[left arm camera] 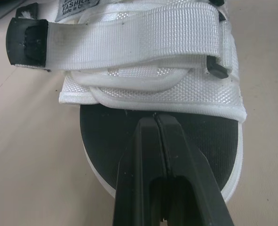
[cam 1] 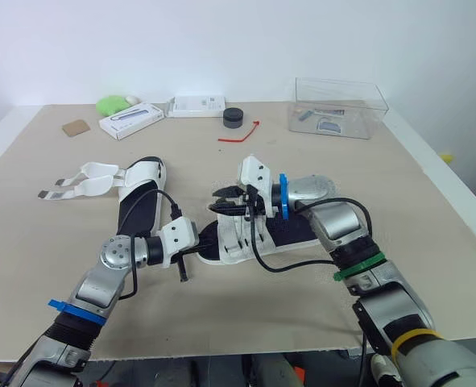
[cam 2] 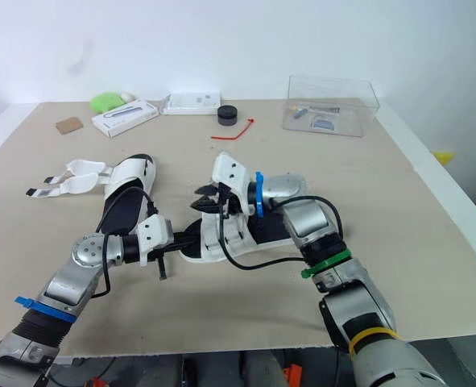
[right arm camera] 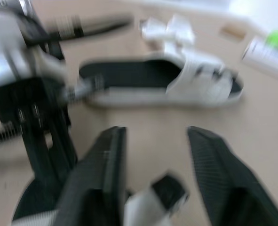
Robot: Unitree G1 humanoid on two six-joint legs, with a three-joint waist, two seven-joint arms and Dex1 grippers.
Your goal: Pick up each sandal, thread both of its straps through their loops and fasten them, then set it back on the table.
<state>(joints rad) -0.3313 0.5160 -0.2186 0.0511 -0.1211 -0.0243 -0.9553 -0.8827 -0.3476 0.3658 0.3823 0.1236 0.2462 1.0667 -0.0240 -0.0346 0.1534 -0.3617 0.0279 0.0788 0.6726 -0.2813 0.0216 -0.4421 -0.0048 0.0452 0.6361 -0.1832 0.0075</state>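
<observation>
On the beige table [cam 1: 431,242], between both grippers: white-strapped fabric sandal with black footbed [cam 1: 246,234], lying flat. Over the bare footbed at one end, just short of the straps: left gripper [left arm camera: 156,120], black fingers pressed together, holding nothing. Above the straps: right gripper [right arm camera: 155,132], fingers partly open, grasping nothing. Well to the robot's left: second matching sandal [cam 1: 137,197], straps splayed loose on the table.

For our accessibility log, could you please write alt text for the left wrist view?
The left tool, shut, is over the black footbed of a white sandal on the beige table; a wide white strap crosses the sandal beyond it.
</observation>
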